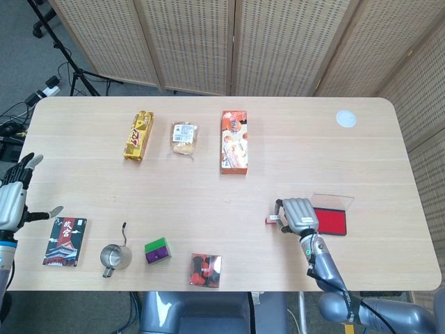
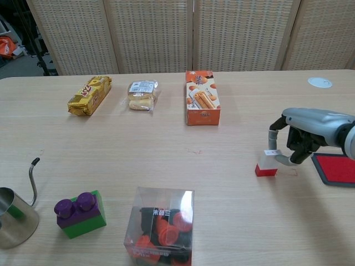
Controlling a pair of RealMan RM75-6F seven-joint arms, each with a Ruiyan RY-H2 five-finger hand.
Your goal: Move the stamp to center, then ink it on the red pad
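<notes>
At the lower right of the head view we list the right hand (image 1: 297, 214), its fingers pinching the small stamp (image 1: 270, 220), whose red base rests on the worktop (image 1: 292, 153); the chest view shows the same hand (image 2: 302, 133) at the right edge, finger and thumb closed on the stamp's (image 2: 267, 164) white upper part. Just right of the hand lies the red ink pad (image 1: 331, 220), its clear lid standing open behind it; stamp and pad are apart.

At the far left edge of the head view we record the left hand (image 1: 15, 198), fingers spread and grasping nothing, off the worktop's side.

Along the upper middle: a yellow snack pack (image 1: 139, 135), a wrapped pastry (image 1: 184, 138) and an orange biscuit box (image 1: 234, 141). Along the lower left: a dark illustrated book (image 1: 65, 241), a small steel pitcher (image 1: 115, 255), a purple-and-green block (image 1: 158, 250) and a clear box of red pieces (image 1: 206, 269). A white disc (image 1: 346, 118) sits at upper right.
</notes>
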